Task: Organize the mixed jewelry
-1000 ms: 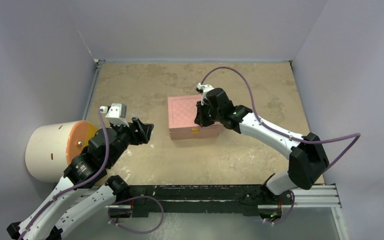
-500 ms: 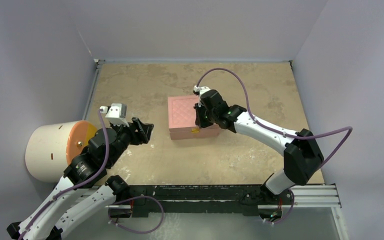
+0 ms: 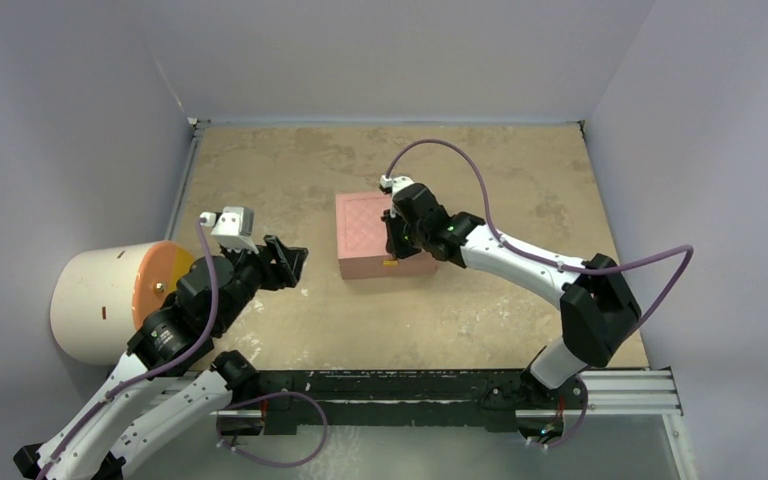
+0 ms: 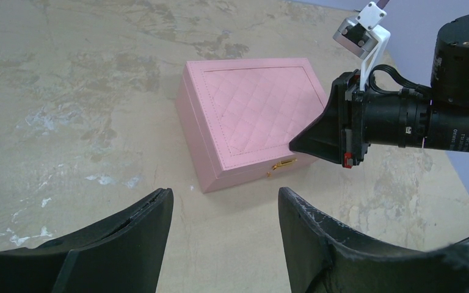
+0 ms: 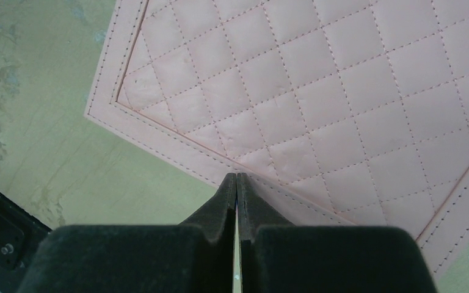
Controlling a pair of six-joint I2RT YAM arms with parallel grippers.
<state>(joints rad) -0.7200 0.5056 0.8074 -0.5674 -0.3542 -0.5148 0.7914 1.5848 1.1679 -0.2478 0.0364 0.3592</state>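
The mixed jewelry is out of view. A pink box [image 3: 362,235] with a quilted lid stands closed at mid-table, its gold clasp [image 4: 284,164] on the near side. My right gripper [image 3: 390,246] is shut with nothing between its jaws, and its tips hover at the lid's front edge by the clasp. From the right wrist, the shut tips [image 5: 237,177] lie over the stitched border of the lid [image 5: 317,91]. My left gripper [image 3: 295,262] stands open and empty left of the box, pointing at it. In the left wrist view the box [image 4: 250,122] lies beyond my open left gripper [image 4: 226,198].
A white cylinder with an orange face [image 3: 110,300] sits at the far left, behind my left arm. Grey walls close the table on three sides. A black rail [image 3: 410,385] runs along the near edge.
My right gripper has moved down slightly over the box lid, ending at its front edge near the clasp. The left arm has not moved.
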